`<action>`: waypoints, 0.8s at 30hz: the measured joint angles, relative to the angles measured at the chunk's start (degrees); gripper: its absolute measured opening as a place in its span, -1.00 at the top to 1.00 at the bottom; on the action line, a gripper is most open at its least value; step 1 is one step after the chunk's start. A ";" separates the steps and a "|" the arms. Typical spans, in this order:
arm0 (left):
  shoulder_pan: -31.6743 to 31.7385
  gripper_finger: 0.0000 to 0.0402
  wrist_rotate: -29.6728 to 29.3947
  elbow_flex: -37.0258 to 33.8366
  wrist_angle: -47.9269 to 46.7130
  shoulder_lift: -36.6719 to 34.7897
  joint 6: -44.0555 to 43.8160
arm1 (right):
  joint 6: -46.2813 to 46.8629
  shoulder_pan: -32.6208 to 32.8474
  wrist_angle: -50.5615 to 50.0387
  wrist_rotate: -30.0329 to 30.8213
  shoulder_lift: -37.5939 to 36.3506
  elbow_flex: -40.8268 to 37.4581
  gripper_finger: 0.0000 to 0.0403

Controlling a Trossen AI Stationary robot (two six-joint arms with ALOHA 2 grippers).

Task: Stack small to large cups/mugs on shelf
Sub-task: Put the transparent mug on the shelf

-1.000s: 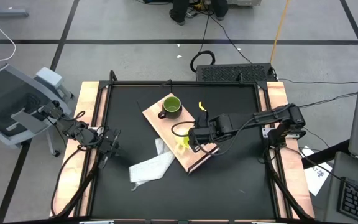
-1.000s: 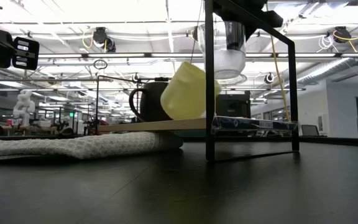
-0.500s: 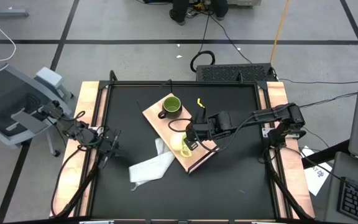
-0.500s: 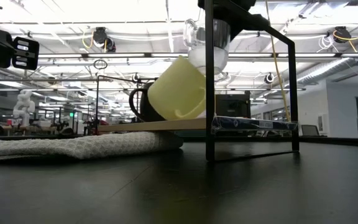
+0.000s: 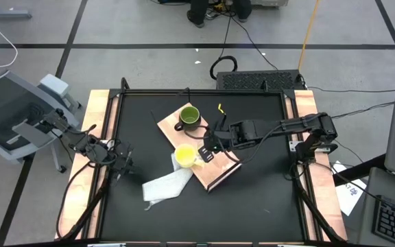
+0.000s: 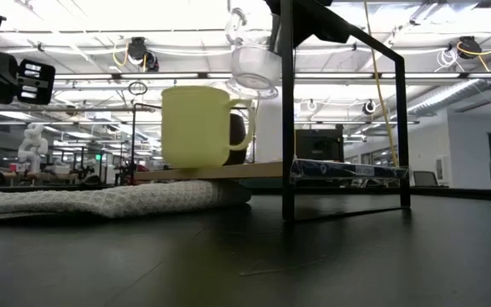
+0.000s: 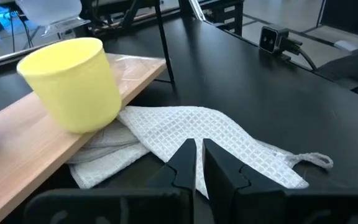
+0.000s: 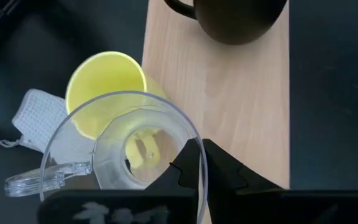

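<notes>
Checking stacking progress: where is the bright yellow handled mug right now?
In the high view the bright yellow handled mug stands upright at the left edge of the light-wood shelf board, beside the white waffle cloth, below the dark olive-green mug.

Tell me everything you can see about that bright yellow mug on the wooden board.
The bright yellow handled mug looks like smooth, matte ceramic or plastic, with an open, empty mouth. It stands upright at the edge of the flat light-wood board, the side nearest the white waffle-weave cloth, its handle towards the right arm. Nothing grips it. The right tool holds a clear plastic handled cup just above it, and a dark olive-green mug stands farther along the board.
</notes>
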 joint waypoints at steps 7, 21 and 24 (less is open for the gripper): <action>0.00 0.85 0.00 0.00 0.07 0.12 -0.11 | 0.01 -0.63 -0.93 -0.01 -0.02 0.00 1.00; 0.00 0.85 -0.04 0.00 0.05 0.12 -0.13 | 7.43 -2.09 -14.25 -0.13 -0.02 0.00 1.00; 0.00 0.85 -0.04 0.00 0.05 0.12 -0.13 | 8.56 -2.09 -14.30 -0.13 0.36 0.00 1.00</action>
